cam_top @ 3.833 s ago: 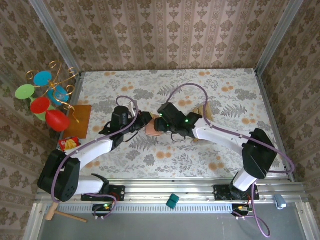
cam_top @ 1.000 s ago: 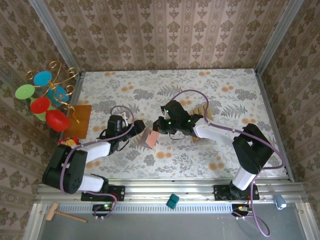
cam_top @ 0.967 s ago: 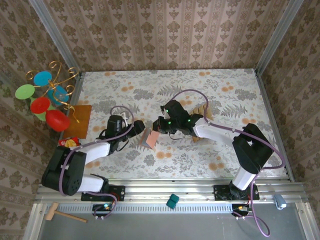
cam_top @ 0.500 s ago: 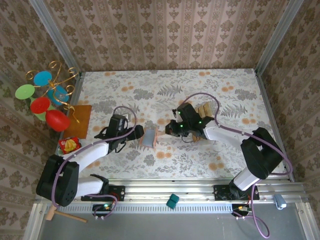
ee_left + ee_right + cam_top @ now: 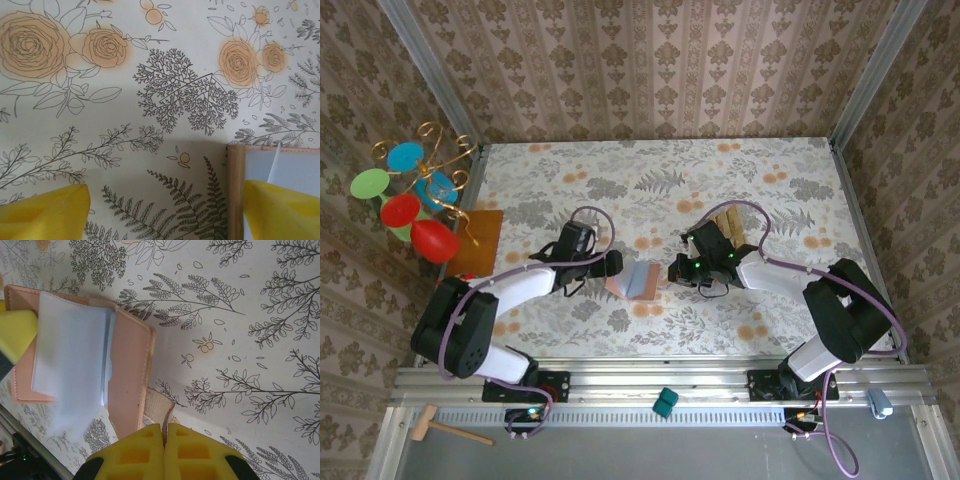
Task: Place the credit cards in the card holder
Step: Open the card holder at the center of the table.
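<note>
From above, the small, square, pale pink leather-like card holder [image 5: 638,283] lies opened flat on the floral-patterned table [image 5: 800,200], pale inner face up, between the two arms. The left gripper [image 5: 610,266] sits at the holder's left edge. The right gripper [image 5: 677,272] sits just beside its right edge. The flat tan-gold rectangular credit cards [image 5: 723,222] lie farther back on the table, partly hidden behind the right arm and well apart from the holder. An orange-brown flat board [image 5: 480,243] lies at the table's left edge.

In the left wrist view, the left gripper [image 5: 165,215] has its yellow foam pads [image 5: 45,212] spread wide, with nothing clamped between them. The card holder [image 5: 236,190] has its tan edge and a clear plastic sleeve [image 5: 290,167] reaching under the right-hand pad; whether that pad touches it I cannot tell.

In the right wrist view, the right gripper [image 5: 164,432] has its yellow fingers pressed together with nothing seen between them. The card holder [image 5: 131,365] lies open ahead of it, a clear plastic sleeve [image 5: 70,365] covering its left half. Its tan strap tab [image 5: 159,407] points at the fingertips.
</note>
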Robot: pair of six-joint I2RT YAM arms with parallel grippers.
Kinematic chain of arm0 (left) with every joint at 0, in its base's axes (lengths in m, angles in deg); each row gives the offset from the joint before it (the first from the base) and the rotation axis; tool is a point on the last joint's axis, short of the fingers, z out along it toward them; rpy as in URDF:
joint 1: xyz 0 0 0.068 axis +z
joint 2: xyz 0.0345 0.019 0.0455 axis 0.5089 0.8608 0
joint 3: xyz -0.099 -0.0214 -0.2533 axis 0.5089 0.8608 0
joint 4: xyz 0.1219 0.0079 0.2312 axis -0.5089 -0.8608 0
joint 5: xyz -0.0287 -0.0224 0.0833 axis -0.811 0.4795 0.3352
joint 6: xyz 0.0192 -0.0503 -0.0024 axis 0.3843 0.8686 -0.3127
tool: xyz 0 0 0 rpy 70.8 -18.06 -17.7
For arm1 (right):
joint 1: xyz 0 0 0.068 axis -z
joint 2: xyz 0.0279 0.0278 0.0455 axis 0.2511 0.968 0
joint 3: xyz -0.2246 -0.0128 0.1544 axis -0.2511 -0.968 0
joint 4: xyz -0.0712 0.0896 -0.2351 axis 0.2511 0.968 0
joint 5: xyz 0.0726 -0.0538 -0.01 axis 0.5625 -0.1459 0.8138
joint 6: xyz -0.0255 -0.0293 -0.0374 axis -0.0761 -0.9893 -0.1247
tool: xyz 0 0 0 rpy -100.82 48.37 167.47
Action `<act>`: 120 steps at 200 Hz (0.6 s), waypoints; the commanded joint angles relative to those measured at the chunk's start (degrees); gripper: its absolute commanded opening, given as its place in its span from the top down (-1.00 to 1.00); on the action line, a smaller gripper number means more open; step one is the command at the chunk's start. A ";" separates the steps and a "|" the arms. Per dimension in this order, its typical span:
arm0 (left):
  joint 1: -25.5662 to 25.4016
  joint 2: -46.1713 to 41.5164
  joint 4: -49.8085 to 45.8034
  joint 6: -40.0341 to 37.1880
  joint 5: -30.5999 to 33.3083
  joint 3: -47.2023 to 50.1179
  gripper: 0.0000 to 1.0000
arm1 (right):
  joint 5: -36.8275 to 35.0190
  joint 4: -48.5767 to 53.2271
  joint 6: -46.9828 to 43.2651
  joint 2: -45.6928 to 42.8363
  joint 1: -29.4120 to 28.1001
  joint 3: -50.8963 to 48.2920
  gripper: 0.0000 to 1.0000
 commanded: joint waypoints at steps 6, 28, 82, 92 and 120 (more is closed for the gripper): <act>-0.29 0.93 -0.03 -1.17 -0.72 -0.66 -0.51 | -0.76 -1.03 -0.94 -1.00 0.28 -0.94 1.00; -0.22 0.55 0.58 -0.98 -0.72 0.32 -0.37 | -1.81 -0.63 -1.21 0.28 0.40 -1.05 1.00; -0.22 -2.96 2.74 0.29 -0.88 3.54 -0.35 | -6.99 1.29 -2.44 6.16 1.02 -0.43 1.00; -0.22 -3.35 2.89 0.41 -1.14 3.76 -0.32 | -6.72 0.79 -2.12 6.44 1.10 -0.52 1.00; -0.13 -3.81 4.42 0.63 -2.35 4.56 -0.01 | -5.70 0.48 -1.56 5.28 1.05 -0.44 0.76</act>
